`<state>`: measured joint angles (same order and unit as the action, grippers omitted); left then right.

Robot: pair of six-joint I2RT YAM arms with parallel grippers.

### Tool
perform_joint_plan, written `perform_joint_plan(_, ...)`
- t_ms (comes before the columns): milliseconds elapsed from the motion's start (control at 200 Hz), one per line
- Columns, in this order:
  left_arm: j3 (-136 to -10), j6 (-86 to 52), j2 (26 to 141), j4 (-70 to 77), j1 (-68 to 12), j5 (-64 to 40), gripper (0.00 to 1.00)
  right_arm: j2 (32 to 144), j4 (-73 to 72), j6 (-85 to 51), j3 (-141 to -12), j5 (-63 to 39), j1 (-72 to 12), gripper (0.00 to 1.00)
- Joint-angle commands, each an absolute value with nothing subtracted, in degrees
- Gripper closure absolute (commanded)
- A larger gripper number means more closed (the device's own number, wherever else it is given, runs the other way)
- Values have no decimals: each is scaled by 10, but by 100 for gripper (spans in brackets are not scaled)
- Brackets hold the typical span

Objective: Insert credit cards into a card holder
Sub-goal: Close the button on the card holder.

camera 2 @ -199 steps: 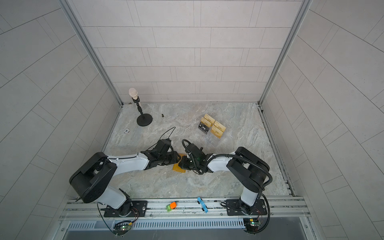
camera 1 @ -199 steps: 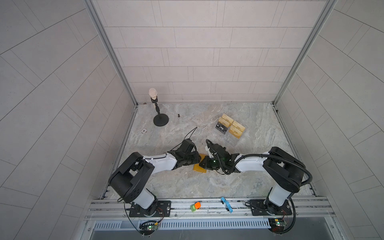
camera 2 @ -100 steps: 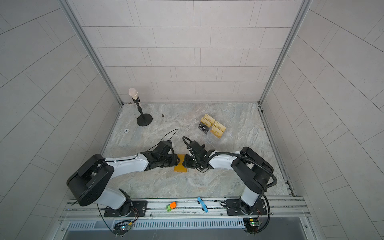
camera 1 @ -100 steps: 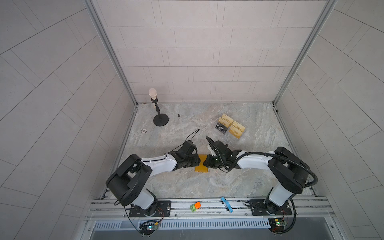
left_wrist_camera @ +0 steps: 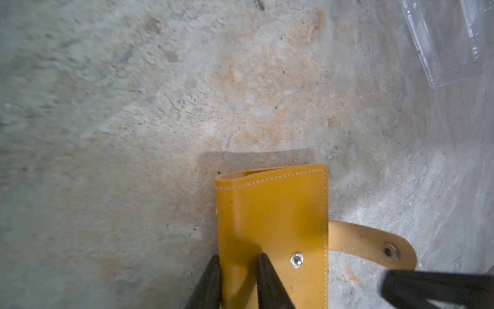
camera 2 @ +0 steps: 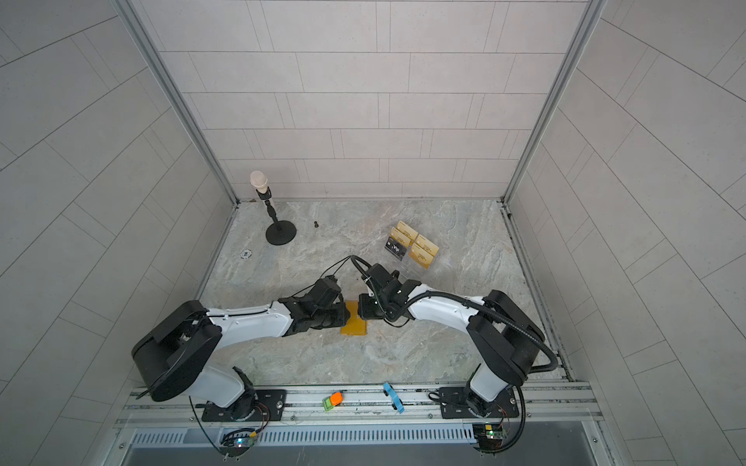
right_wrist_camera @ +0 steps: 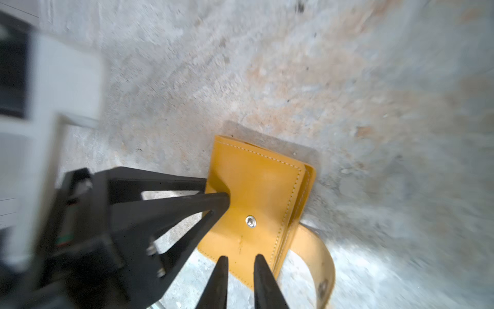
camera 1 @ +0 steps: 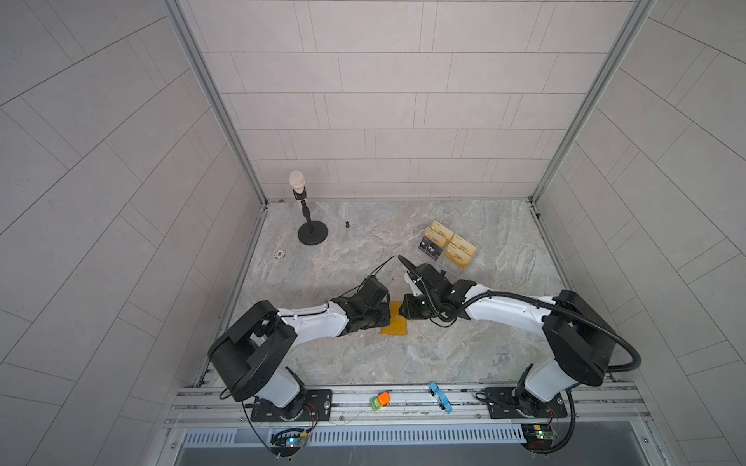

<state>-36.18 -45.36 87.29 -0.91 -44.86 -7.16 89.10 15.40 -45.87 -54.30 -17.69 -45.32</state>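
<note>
At the far left of the bench [camera 1: 355,262], a microphone stand [camera 1: 311,233] sits by the back corner, well apart from my work. My left tool [left_wrist_camera: 239,255] pinches the folded edge of the card holder [left_wrist_camera: 278,214], with one finger outside the fold and one on the cover. Only the right wrist view shows the dent it presses there. Both top views hide that grip under my wrist and show only part of the card holder [camera 1: 395,327], flat on the bench between my tools. Both wrist views show the snap tab [left_wrist_camera: 374,246] lying unfastened past the stitched edge. My right tool [right_wrist_camera: 239,258] hovers over a corner of the cover, jaws a narrow gap apart, holding nothing. A second ago both tools crowded over the holder; now the right one sits further right and more cover shows. Behind my right wrist, a black Vip credit card [camera 1: 430,247] stands beside gold cards [camera 1: 460,252] in a clear stand [left_wrist_camera: 449,48]. Open bench runs to the front rail [camera 1: 403,393].
</note>
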Motion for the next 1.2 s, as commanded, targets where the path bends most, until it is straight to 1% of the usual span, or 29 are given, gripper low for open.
perform_joint_plan(0,-345,-478,908,-91,-467,-29,73,853,268,-420,-569,-91,-452,74)
perform_joint_plan(115,-345,-483,909,-97,-477,-9,73,846,329,-412,-577,-34,-451,69)
perform_joint_plan(265,-341,-488,908,-93,-478,-7,73,848,335,-414,-566,-35,-451,59)
perform_joint_plan(310,-340,-488,909,-88,-479,-9,73,850,331,-416,-564,-36,-451,59)
perform_joint_plan(446,-340,-490,911,-81,-479,-15,72,873,326,-414,-566,-46,-452,64)
perform_joint_plan(656,-339,-489,900,-82,-478,-17,72,906,291,-419,-564,-86,-451,68)
perform_joint_plan(881,-339,-483,891,-92,-478,-12,72,918,284,-416,-572,-79,-451,72)
perform_joint_plan(1066,-338,-484,890,-89,-479,-14,72,927,286,-416,-577,-83,-451,79)
perform_joint_plan(1197,-337,-484,891,-88,-479,-14,72,927,285,-416,-577,-84,-451,79)
